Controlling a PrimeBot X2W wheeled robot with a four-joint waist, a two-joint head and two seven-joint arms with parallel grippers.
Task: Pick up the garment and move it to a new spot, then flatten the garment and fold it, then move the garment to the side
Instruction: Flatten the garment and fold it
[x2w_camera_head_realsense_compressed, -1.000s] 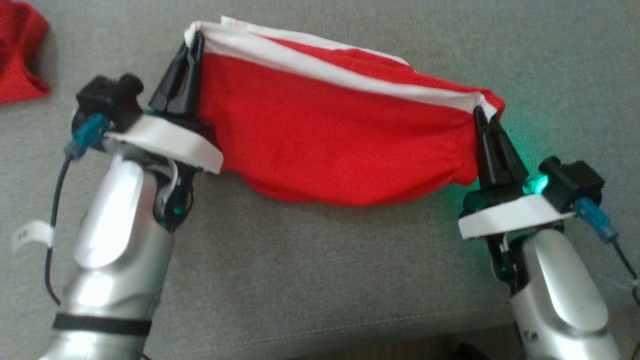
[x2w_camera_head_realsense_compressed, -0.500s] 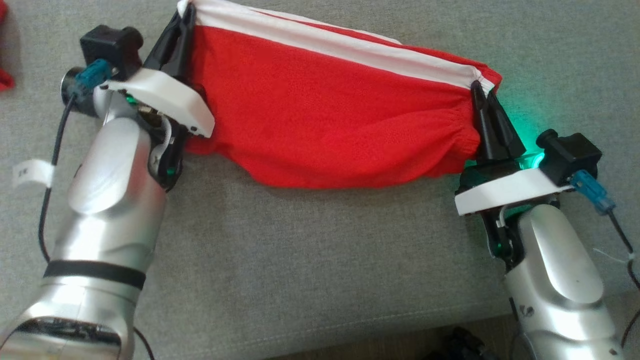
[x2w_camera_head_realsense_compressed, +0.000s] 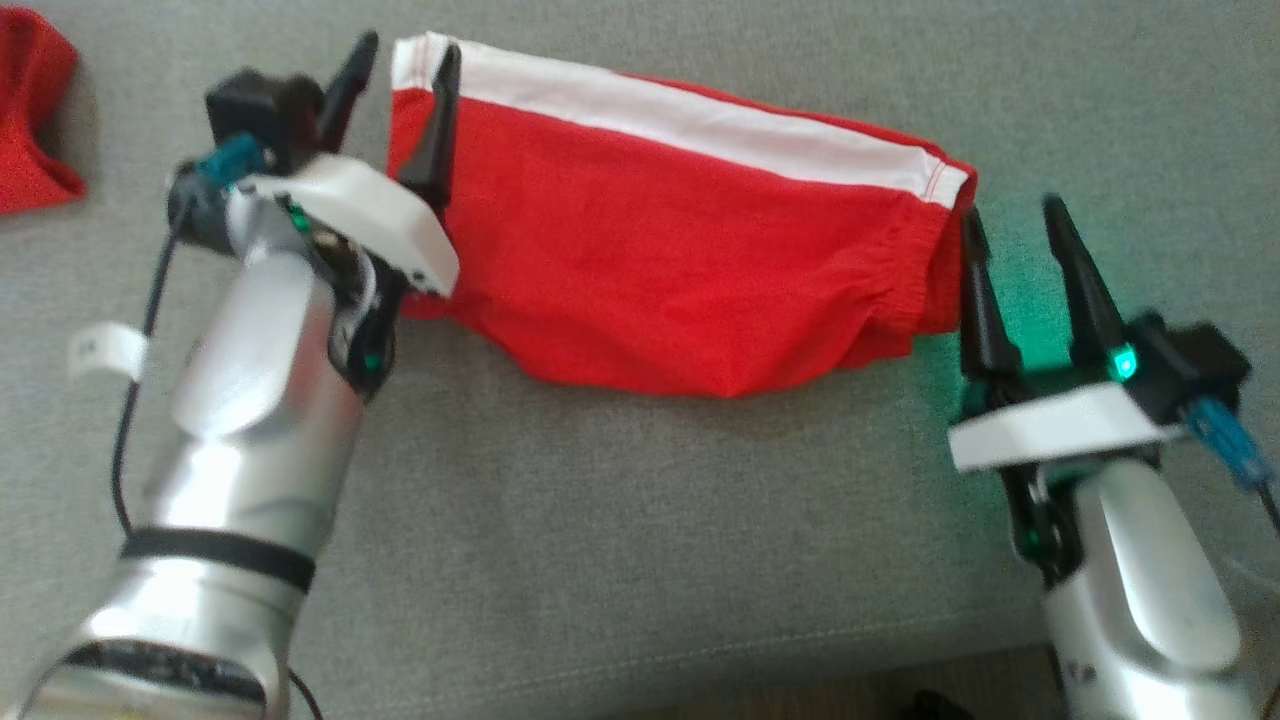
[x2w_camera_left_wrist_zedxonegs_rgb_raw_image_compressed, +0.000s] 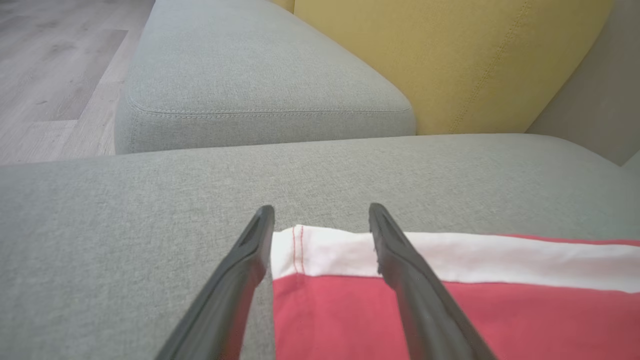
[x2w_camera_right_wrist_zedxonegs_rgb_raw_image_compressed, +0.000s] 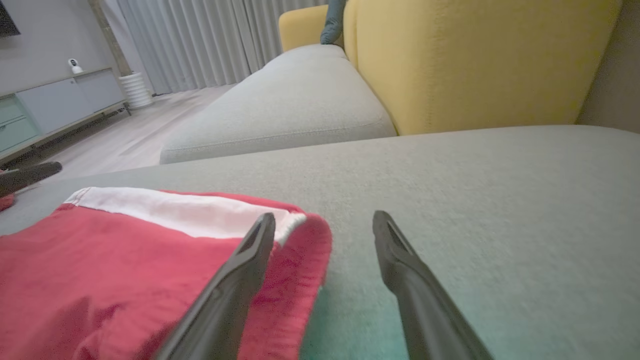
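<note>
left gripper stood wide, empty | right gripper wide, empty | garment lay on cushion | fold needed even grips at both corners, cloth taut

Red knit garment, edged along one side by a white band stitched in red thread. Beneath it, a grey heathered fabric sofa cushion is shown, tinted green beside the garment's gathered end. A second red cloth is seen left of the garment, and a mustard-yellow upholstered backrest beyond it.
</note>
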